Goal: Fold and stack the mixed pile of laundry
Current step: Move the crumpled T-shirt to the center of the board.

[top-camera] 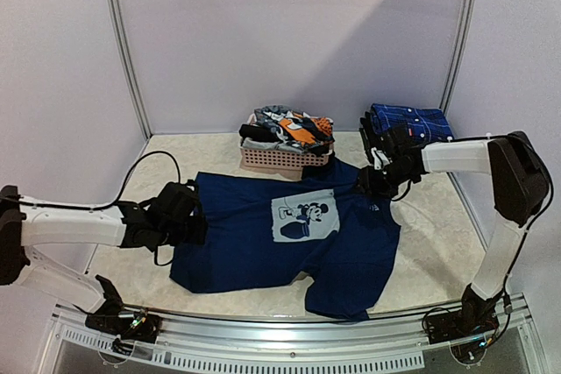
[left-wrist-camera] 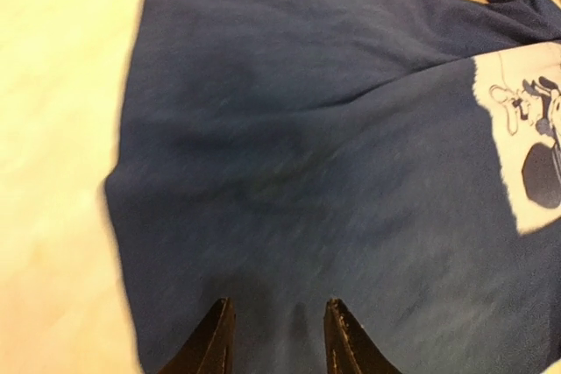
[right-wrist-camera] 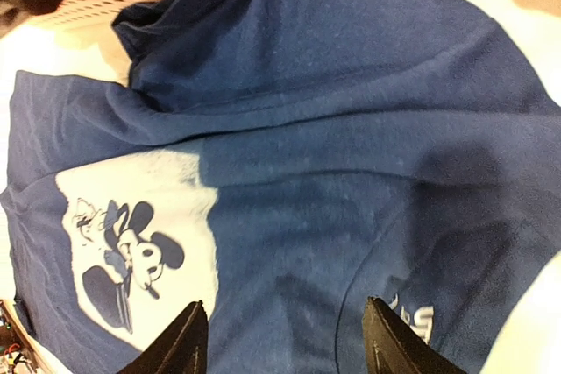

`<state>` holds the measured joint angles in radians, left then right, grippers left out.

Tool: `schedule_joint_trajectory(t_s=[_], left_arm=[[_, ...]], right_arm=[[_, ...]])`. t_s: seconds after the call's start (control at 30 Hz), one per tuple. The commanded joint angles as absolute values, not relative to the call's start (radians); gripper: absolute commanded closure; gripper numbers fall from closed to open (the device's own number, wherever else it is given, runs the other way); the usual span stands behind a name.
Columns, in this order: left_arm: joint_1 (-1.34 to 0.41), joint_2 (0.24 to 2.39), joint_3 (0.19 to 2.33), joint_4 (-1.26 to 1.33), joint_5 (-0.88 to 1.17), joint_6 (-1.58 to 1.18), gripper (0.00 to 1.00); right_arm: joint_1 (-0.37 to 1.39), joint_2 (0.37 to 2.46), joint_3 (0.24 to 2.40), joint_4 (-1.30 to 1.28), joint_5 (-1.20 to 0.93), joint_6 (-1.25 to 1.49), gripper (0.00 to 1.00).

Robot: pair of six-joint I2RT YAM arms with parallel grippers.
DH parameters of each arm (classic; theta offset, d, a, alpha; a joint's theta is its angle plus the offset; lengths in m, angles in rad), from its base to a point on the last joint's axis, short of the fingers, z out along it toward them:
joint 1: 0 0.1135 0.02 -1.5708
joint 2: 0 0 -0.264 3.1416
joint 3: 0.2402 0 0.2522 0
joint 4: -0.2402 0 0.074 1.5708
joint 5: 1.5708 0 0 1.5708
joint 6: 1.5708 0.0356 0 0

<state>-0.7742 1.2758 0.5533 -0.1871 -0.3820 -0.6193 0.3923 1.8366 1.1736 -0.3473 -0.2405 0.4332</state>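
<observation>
We note navy T-shirt [top-camera: 289,234] flat on worktop [top-camera: 438,251], long axis left-right: hem end by left fingers [top-camera: 197,225], collar end by right fingers [top-camera: 368,183]. Left narrowly parted, right wider; both hold nothing.

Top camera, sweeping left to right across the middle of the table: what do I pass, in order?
left gripper → navy T-shirt → right gripper. The pink basket and the folded blue plaid stack sit farther back and overlap these sideways, so they are left out.
</observation>
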Motion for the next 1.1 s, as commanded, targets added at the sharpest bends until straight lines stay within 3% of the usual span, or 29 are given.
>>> schedule_joint_trajectory(t_s=[0.0, 0.5, 0.83, 1.07], left_arm=[[-0.793, 1.148, 0.577, -0.506, -0.444, -0.697, 0.64], [-0.876, 1.014, 0.557, -0.851, -0.28, -0.889, 0.62], [-0.931, 1.125, 0.574, -0.795, -0.255, -0.862, 0.55], [-0.954, 1.206, 0.577, -0.749, -0.271, -0.863, 0.56]], right_arm=[[0.397, 1.744, 1.101, -0.304, -0.217, 0.448, 0.38], [0.398, 1.555, 0.894, -0.223, -0.21, 0.491, 0.35], [0.4, 1.497, 0.823, -0.212, -0.2, 0.502, 0.32], [0.4, 1.479, 0.807, -0.213, -0.196, 0.5, 0.32]])
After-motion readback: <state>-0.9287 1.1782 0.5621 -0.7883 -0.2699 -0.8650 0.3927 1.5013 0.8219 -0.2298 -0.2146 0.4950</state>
